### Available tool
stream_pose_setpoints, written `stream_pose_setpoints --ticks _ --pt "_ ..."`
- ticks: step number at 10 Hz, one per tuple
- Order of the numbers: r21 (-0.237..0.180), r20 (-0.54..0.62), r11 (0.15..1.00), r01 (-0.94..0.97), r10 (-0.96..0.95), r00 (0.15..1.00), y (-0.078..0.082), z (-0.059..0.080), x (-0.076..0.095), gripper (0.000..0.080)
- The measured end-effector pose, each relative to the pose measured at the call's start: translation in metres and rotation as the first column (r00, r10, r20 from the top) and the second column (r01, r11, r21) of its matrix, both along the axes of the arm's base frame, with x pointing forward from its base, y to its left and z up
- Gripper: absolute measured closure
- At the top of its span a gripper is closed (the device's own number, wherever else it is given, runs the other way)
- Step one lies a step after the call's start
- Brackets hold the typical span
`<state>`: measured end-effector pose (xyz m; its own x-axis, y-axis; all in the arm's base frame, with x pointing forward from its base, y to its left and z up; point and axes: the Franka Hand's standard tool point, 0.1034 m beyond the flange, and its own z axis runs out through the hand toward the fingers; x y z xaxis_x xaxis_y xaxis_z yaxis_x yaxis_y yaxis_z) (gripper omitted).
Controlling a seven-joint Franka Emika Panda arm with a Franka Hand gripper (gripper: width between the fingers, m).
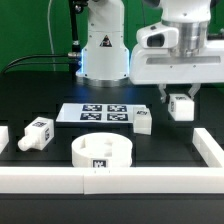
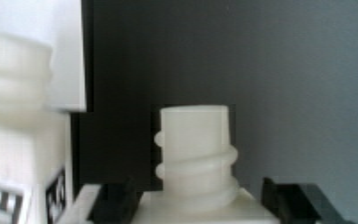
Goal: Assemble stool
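The round white stool seat (image 1: 100,152) lies flat on the black table near the front, a tag on its side. My gripper (image 1: 181,98) hangs above the table at the exterior view's right, shut on a white stool leg (image 1: 181,106). In the wrist view the held leg (image 2: 197,145) stands out between my fingers (image 2: 309,198), screw end away from the gripper (image 2: 208,203). A second leg (image 1: 38,132) lies at the exterior view's left. A third leg (image 1: 142,120) lies beside the marker board; a blurred leg (image 2: 16,90) shows in the wrist view.
The marker board (image 1: 98,115) lies behind the seat. White border rails run along the front (image 1: 100,182) and the exterior view's right (image 1: 210,150). The robot base (image 1: 102,50) stands at the back.
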<state>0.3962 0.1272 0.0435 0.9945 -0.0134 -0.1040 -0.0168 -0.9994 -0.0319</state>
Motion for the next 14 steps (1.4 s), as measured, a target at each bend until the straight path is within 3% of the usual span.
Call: stream_pose_setpoints --ticks 2,5,6,7,8,9,11,12,14 --pt "-0.005 -0.03 1.0 0.006 -0.006 1.0 -0.004 -0.021 -0.011 0.0465" --pt "-0.002 -0.022 1.0 0.006 -0.006 1.0 -0.003 -0.029 -0.014 0.0465" --pt "-0.002 -0.023 1.0 0.006 -0.006 1.0 -0.003 -0.029 -0.014 0.0359" --pt "-0.003 -0.027 1.0 0.002 -0.002 1.0 -0.003 -0.026 -0.014 0.023" --pt "-0.002 -0.024 1.0 -0.018 0.018 1.0 -0.005 -0.012 -0.01 0.023" --pt "0.003 -0.02 0.999 -0.039 0.039 0.999 -0.011 0.005 -0.004 0.0165" --pt "0.014 -0.016 0.996 -0.085 0.086 0.996 -0.026 0.035 0.01 0.0154" --pt "0.021 0.0 0.991 -0.136 0.136 0.991 -0.04 0.038 0.017 0.0151" --pt "0.049 0.025 0.958 -0.283 0.282 0.959 -0.083 0.029 0.034 0.015"
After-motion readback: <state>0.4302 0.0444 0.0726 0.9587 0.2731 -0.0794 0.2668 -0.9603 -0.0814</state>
